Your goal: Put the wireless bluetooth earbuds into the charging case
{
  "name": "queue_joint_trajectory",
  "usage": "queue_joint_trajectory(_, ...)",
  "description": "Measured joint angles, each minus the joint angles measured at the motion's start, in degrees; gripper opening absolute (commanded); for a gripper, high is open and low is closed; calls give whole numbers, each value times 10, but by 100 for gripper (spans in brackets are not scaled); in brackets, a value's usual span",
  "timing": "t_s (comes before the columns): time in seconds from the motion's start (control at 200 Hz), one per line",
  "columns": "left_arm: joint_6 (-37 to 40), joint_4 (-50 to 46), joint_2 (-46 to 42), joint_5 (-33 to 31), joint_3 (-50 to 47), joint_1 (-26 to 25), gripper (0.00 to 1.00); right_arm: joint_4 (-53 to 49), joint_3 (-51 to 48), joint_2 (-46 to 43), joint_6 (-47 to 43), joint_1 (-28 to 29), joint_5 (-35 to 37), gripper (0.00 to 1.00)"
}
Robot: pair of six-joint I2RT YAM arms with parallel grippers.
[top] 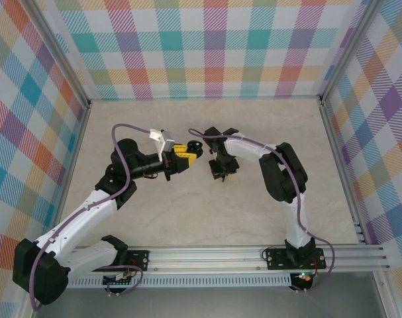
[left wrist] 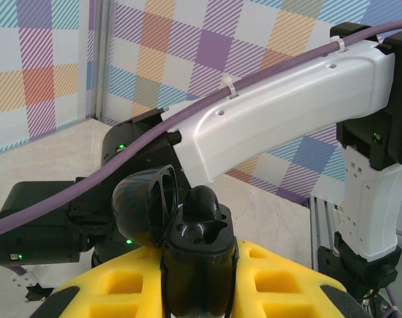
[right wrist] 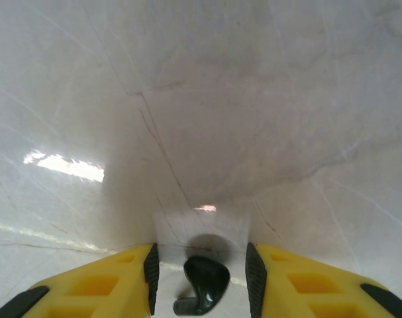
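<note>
My left gripper (left wrist: 199, 291) is shut on the black charging case (left wrist: 199, 265), holding it upright with its lid (left wrist: 144, 205) swung open to the left. One black earbud (left wrist: 202, 207) stands in the far socket; the near socket is empty. From the top view, the left gripper (top: 181, 156) holds the case (top: 195, 150) above mid-table, close to the right gripper (top: 222, 169). My right gripper (right wrist: 202, 265) points down at the table, open. A second black earbud (right wrist: 206, 283) sits between its pads (right wrist: 151, 268), touching neither.
The pale marble table (top: 187, 218) is walled by plaid panels (top: 207, 46) at the back and sides. A metal rail (top: 253, 255) runs along the near edge. The right arm's white link (left wrist: 280, 119) passes just behind the case.
</note>
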Motion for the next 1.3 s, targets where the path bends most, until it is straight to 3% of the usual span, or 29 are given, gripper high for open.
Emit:
queue_joint_trajectory(0.22,0,-3,0,0,0,0,0,-40,52,34,-1,-3,-2,39)
queue_joint_trajectory(0.985,3,-13,0,-5,0,0,0,-79,56,41,5,-3,-2,31)
queue_joint_trajectory(1.3,3,-14,0,-7,0,0,0,-77,57,42,19,-3,-8,23)
